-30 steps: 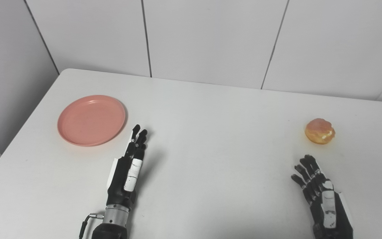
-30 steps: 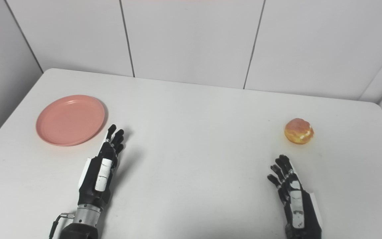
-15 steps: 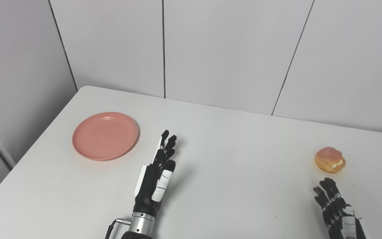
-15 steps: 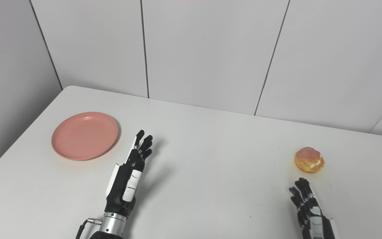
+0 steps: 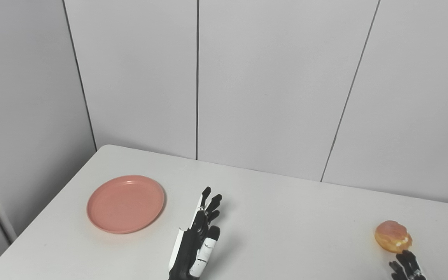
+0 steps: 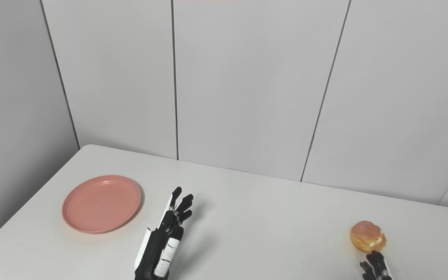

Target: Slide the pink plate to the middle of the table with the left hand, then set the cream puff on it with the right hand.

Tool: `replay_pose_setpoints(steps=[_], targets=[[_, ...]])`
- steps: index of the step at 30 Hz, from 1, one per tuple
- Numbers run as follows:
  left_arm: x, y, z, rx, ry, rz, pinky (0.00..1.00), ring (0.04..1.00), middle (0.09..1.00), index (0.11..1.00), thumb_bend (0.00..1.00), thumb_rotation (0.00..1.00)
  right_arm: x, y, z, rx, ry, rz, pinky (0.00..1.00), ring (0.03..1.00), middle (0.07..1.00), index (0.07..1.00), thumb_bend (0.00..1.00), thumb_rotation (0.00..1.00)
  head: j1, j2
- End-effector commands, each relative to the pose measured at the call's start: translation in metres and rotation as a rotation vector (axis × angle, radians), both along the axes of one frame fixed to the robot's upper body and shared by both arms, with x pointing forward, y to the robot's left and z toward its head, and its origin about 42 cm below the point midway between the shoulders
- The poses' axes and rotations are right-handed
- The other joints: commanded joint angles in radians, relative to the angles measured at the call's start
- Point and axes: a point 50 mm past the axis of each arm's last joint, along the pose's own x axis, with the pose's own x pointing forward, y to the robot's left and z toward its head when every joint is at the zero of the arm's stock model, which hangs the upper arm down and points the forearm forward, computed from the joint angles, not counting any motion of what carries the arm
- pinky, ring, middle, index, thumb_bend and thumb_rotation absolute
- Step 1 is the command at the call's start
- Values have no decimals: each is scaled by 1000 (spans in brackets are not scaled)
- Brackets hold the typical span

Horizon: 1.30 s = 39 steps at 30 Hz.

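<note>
The pink plate (image 5: 126, 203) lies flat on the left side of the white table (image 5: 286, 217). My left hand (image 5: 198, 241) hovers just right of it, open, fingers stretched forward and apart, holding nothing. The cream puff (image 5: 393, 236), golden with a pale filling seam, sits at the far right. Only the fingertips of my right hand (image 5: 407, 267) show at the bottom edge, just in front of the puff; they look spread and hold nothing. In the right eye view the plate (image 6: 102, 203), left hand (image 6: 166, 239), puff (image 6: 367, 236) and right hand (image 6: 375, 268) stand the same.
Grey wall panels (image 5: 270, 85) rise right behind the table's far edge. The table's left edge runs diagonally close to the plate. A bare white stretch of tabletop lies between the left hand and the cream puff.
The camera has tilted upward, so everything sits lower in the picture and more wall shows. The plate and puff keep their places on the table; the hands' own motion is unclear.
</note>
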Motion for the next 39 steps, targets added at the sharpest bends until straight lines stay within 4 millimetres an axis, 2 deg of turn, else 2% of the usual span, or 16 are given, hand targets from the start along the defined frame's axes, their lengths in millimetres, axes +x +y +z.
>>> replay_pose_setpoints(steps=[1, 8, 15, 19, 21, 25, 29, 31, 37, 39], targets=[[-29, 5, -56, 0, 187, 30, 897, 934, 925, 963, 717, 908, -23, -1, -35, 18, 98, -14, 1000, 973, 979, 974, 883, 1000, -3, 4], [-28, 8, -43, -21, 158, 28, 906, 936, 932, 972, 749, 901, -26, 1, -33, 26, 126, -10, 1000, 964, 967, 966, 891, 1000, -14, 20], [-11, 20, 4, -119, 35, 47, 917, 915, 911, 943, 826, 878, -29, 5, -32, 26, 198, -30, 989, 932, 954, 959, 845, 1000, -9, 26], [4, 31, 49, -129, -98, 70, 890, 894, 905, 939, 864, 905, -29, 8, -31, 0, 241, -34, 968, 929, 959, 953, 831, 1000, -10, 24], [11, 42, 67, -110, -143, 82, 904, 902, 911, 944, 879, 912, -29, 11, -31, -12, 254, -35, 959, 926, 959, 952, 816, 1000, -18, 21], [25, 67, 83, -100, -196, 95, 949, 909, 915, 938, 921, 908, -28, 13, -33, -23, 272, -37, 936, 919, 962, 962, 778, 1000, -25, 20], [34, 86, 100, -93, -240, 114, 932, 899, 907, 914, 930, 923, -28, 14, -33, -29, 283, -41, 907, 904, 956, 954, 763, 1000, -25, 22], [38, 98, 116, -79, -279, 146, 911, 895, 895, 901, 949, 924, -28, 14, -33, -30, 285, -38, 905, 907, 959, 954, 754, 1000, -24, 21], [46, 134, 139, -21, -332, 196, 907, 906, 911, 937, 1000, 916, -28, 15, -34, -28, 287, -35, 899, 907, 959, 949, 774, 1000, -24, 19], [54, 160, 144, 11, -345, 230, 910, 907, 906, 924, 1000, 907, -27, 15, -35, -30, 293, -37, 893, 905, 957, 945, 775, 1000, -24, 17]])
